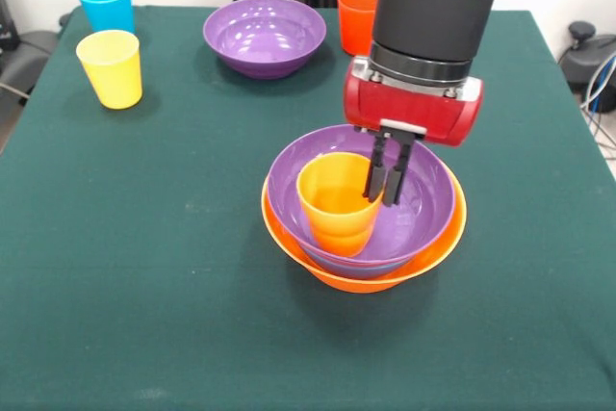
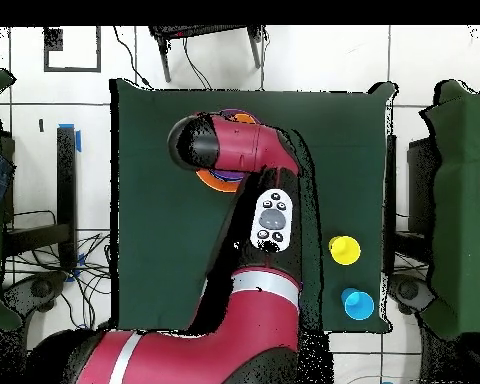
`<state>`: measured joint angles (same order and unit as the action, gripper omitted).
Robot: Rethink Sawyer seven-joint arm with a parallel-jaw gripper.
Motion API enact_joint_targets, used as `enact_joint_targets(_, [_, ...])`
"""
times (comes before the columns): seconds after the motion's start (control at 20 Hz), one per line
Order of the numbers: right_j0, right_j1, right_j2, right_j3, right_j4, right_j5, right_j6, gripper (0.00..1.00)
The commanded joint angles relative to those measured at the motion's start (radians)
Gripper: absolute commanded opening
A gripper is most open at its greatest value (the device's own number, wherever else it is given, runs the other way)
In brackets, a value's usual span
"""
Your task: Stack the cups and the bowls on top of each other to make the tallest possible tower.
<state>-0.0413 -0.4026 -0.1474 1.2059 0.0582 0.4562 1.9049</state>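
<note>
Tower (image 1: 364,228) of four nested pieces sits near the middle of the dark green tablecloth (image 1: 144,267): a large orange bowl (image 1: 423,259) as the base, a blue bowl inside it, a wide purple bowl (image 1: 423,201) cradled inside that, and an orange cup (image 1: 335,204) standing upright in the purple bowl's hollow, leaning slightly toward the bowl's left wall. The red and black arm comes down from above, and its gripper (image 1: 387,180) has two thin black fingers drawn close together over the cup's right rim, apparently pinching the wall there, which suggests the cup is being set in place or is about to be let go. Each bowl is wider than what it carries, so the pile sits low and steady. All pieces are glossy moulded plastic with smooth round rims that catch the light; the cloth is matte and felt-like. Spare pieces wait at the far side: a second purple bowl (image 1: 264,36), a red-orange cup (image 1: 356,16) partly behind the arm, a light blue cup (image 1: 106,4) and a yellow cup (image 1: 111,67). In the overhead view the arm (image 2: 244,160) hides most of the pile.
</note>
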Motion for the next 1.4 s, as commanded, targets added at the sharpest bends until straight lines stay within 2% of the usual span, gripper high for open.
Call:
enact_joint_targets(0.05, [-0.026, 0.003, 0.102, 0.102, -0.029, 0.111, 0.007, 0.00])
enact_joint_targets(0.5, [0.024, 0.013, 0.047, 0.087, -0.036, 0.105, 0.064, 0.00])
enact_joint_targets(1.4, [0.032, 0.039, 0.044, 0.011, -0.013, 0.133, 0.070, 0.00])
